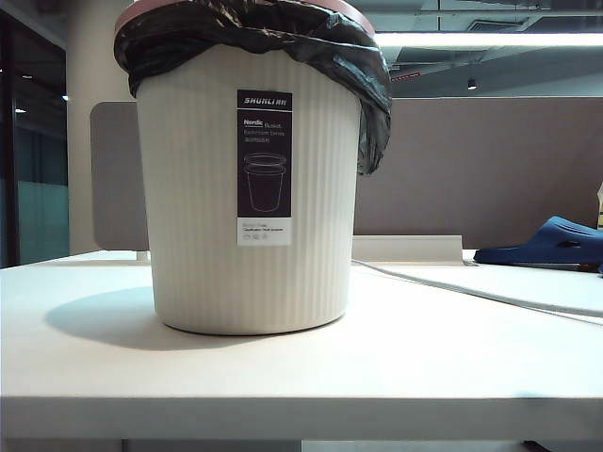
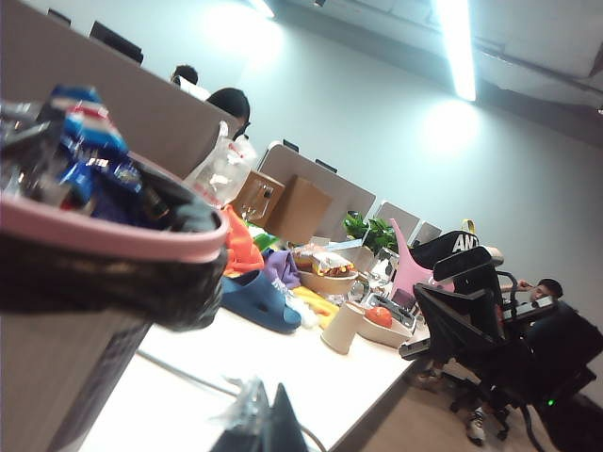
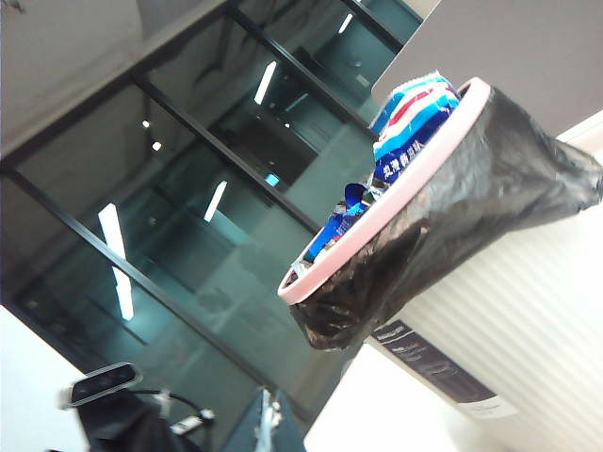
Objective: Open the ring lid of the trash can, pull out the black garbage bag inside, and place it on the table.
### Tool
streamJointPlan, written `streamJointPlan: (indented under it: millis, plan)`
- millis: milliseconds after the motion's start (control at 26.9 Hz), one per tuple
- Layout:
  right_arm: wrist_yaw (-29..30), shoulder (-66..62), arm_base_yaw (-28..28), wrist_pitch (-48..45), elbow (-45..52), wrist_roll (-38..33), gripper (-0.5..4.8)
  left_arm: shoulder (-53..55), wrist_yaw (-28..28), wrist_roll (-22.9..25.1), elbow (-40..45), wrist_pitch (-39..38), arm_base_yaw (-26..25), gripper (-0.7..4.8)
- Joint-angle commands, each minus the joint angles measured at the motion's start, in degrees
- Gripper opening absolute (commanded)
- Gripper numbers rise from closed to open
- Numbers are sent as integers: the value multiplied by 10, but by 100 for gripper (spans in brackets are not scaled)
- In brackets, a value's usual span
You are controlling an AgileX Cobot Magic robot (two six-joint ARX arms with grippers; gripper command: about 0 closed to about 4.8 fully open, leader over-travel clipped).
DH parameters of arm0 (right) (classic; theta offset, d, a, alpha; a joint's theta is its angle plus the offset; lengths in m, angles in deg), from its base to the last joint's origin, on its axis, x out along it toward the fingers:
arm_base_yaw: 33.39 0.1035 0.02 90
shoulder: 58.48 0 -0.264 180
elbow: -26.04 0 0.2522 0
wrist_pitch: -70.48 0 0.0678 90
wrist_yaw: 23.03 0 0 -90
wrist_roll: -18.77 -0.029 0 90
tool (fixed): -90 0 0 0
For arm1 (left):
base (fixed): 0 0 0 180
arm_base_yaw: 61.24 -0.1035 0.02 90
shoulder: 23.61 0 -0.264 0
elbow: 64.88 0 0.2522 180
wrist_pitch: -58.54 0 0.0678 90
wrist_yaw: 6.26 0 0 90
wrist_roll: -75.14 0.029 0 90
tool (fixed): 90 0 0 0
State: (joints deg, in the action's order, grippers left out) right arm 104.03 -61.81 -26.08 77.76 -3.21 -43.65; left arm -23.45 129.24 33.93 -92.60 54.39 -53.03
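Left gripper (image 2: 273, 424): only a dark tip shows at the frame edge of its wrist view, beside the trash can; jaws closed together, holding nothing.
Right gripper (image 3: 268, 424): a dark sliver at the edge of its own wrist view, apart from the can; jaws closed together, empty.
Trash can (image 1: 250, 188): cream-white, finely ribbed, tapering downward, standing upright at the centre of the table (image 1: 424, 358), slightly toward 9 o'clock; black-and-white label faces the exterior camera.
Ring lid (image 3: 386, 188): thin dusty-pink hoop seated on the can's mouth, clamping the bag's folded edge.
Black garbage bag (image 1: 283, 42): glossy and crinkled, draped over the rim, hanging lowest at 3 o'clock on the can; inside it, blue-and-red wrappers (image 3: 405, 127) stick up.
Blue slipper (image 1: 551, 243): at 3 o'clock on the table, well apart from the can, cut off by the frame.
Cable (image 1: 471, 292): pale, running from behind the can toward 4 o'clock.
Hard to make out: neither arm appears in the exterior view; the can's top is cropped there.
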Motion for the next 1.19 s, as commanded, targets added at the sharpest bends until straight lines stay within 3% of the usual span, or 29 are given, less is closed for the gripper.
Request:
streamJointPlan:
  millis: [37, 372, 558, 707, 1005, 1116, 1191]
  plan:
    - [-3, -33, 0, 26, -42, 58, -1, 0, -1, 21, -30, -18, 0, -5]
    - [-3, -183, 6, 84, -164, 152, 0, 40, -9, 63, -127, -55, 0, -5]
    - [-27, -270, 50, 78, -226, 181, 5, 97, -9, 115, -205, -73, 0, -5]
    - [-61, -339, 128, 75, -275, 210, 27, 158, -9, 166, -278, -126, 0, -6]
    - [-247, -470, 351, 75, -350, 261, 27, 240, -9, 232, -348, -224, 0, -6]
    - [-317, -513, 409, 71, -362, 253, 28, 253, -19, 295, -347, -268, 0, -5]
    - [-329, -534, 426, 55, -363, 237, 48, 259, -42, 345, -347, -302, 1, -5]
